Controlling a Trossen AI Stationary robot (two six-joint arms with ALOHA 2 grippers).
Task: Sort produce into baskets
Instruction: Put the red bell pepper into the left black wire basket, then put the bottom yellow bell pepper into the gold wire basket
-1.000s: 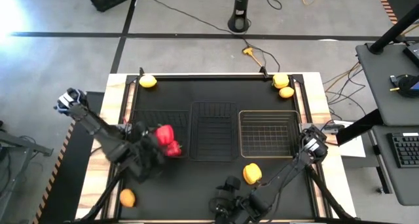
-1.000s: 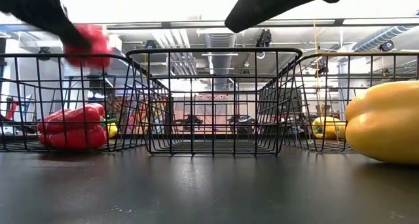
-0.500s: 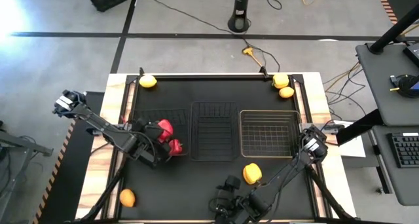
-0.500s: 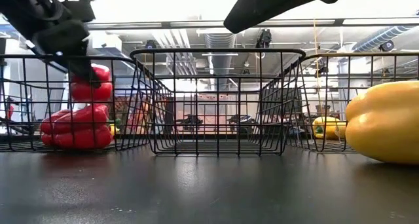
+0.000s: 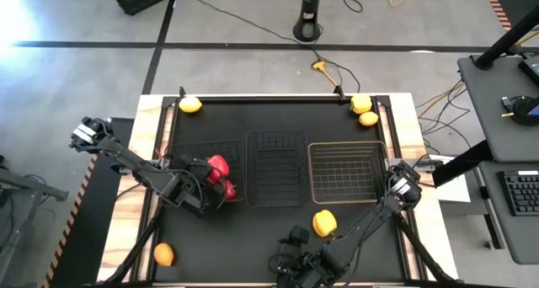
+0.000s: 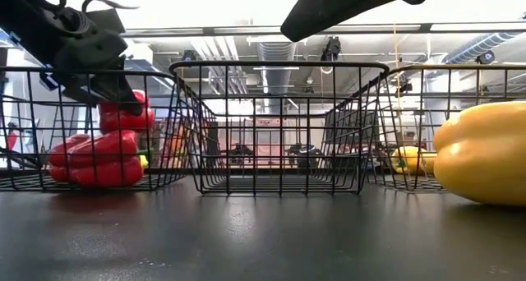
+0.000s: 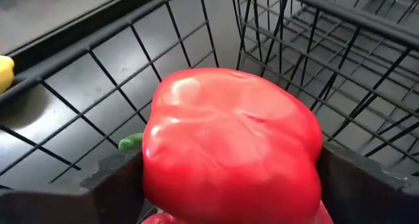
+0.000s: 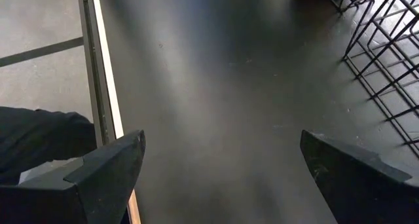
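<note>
A red bell pepper (image 7: pixel 229 145) is sitting clamped between the fingers of the left pincer (image 5: pixel 210 172), inside the left black wire basket (image 6: pixel 168 133), just above another red pepper (image 6: pixel 94 159) lying on the basket floor. The right pincer (image 8: pixel 216 178) is hanging wide apart, holding nothing, over the bare worktop (image 8: pixel 216 86) near its front edge.

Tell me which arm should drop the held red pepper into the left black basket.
Left. Its end effector already grips the red pepper over the left black basket; the right end effector waits open near the table's front edge.
</note>
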